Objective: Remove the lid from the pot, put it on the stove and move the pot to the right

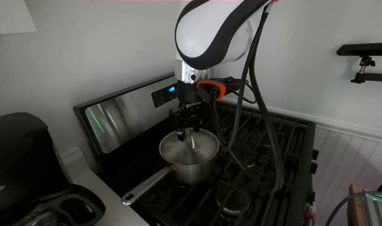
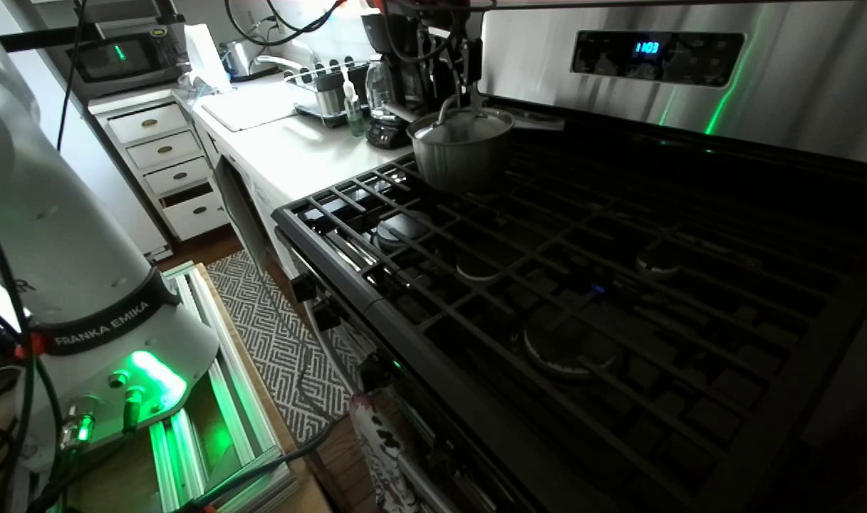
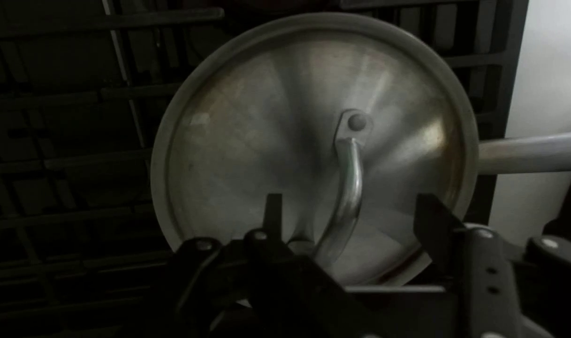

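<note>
My gripper (image 3: 350,209) is spread wide over the lid (image 3: 247,141) of a steel pot (image 1: 192,177), the lid's arched metal handle (image 3: 354,178) between its two fingers (image 3: 430,225) in the wrist view — whether the tips touch the lid, I cannot tell. The lid sits on the pot, and the pot stands on the grates of the gas stove (image 2: 568,242), at the end by the white counter (image 2: 319,153) and near the steel back panel (image 1: 115,125). A blue display (image 1: 171,89) glows on that panel, just beside my wrist in an exterior view.

Crowding the work, the pot's long handle (image 1: 148,184) reaches past the stove's edge to the counter, where a black coffee maker (image 1: 18,150) stands near its end. On the opposite side, thick cables (image 1: 278,160) hang from my arm (image 1: 200,34) in loops beside the pot and in front of the grates; how close they come to the steel is hard to judge.

A patterned towel (image 2: 383,456) hangs at the stove's front. My base (image 2: 105,335), lit green, stands near that front, a gray-and-white rug (image 2: 262,313) on the floor between base and counter. Beyond the coffee maker are a clear bottle (image 2: 353,110) and — well apart from the pot — a microwave (image 2: 123,64) above white drawers (image 2: 155,164).
</note>
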You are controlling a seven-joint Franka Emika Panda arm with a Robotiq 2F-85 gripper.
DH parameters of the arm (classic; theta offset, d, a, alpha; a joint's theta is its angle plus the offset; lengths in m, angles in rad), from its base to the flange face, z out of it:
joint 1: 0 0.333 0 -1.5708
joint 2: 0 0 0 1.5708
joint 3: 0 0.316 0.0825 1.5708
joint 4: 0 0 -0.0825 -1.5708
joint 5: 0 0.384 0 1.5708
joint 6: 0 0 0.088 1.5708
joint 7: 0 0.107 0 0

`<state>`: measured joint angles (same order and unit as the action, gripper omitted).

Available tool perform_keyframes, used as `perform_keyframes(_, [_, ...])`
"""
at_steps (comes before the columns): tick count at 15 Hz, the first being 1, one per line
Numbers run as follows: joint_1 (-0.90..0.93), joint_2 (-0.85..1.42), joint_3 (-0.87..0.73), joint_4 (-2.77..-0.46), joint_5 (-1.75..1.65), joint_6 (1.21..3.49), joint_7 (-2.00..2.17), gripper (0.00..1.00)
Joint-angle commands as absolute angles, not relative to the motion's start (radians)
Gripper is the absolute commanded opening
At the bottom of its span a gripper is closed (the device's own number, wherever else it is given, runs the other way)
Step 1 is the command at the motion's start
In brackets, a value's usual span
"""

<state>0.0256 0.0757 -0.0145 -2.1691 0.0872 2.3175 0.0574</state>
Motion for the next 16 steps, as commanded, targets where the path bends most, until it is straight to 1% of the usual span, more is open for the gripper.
perform_keyframes(1, [0.018,0.09,-0.011,-2.156,0.068,2.31,0.087,0.48])
perform_keyframes(2, [0.017,0.092,-0.011,-2.157,0.067,2.311,0.088,0.43])
perform_keyframes(6, [0.014,0.095,-0.015,-2.157,0.06,2.309,0.093,0.13])
perform_keyframes(8, [0.011,0.095,-0.016,-2.157,0.058,2.307,0.096,0.01])
perform_keyframes(9, [0.01,0.094,-0.017,-2.158,0.055,2.306,0.099,0.0])
perform_keyframes(11, [0.009,0.09,-0.017,-2.159,0.055,2.304,0.098,0.04])
perform_keyframes(16, [0.009,0.06,-0.016,-2.168,0.056,2.296,0.089,0.04])
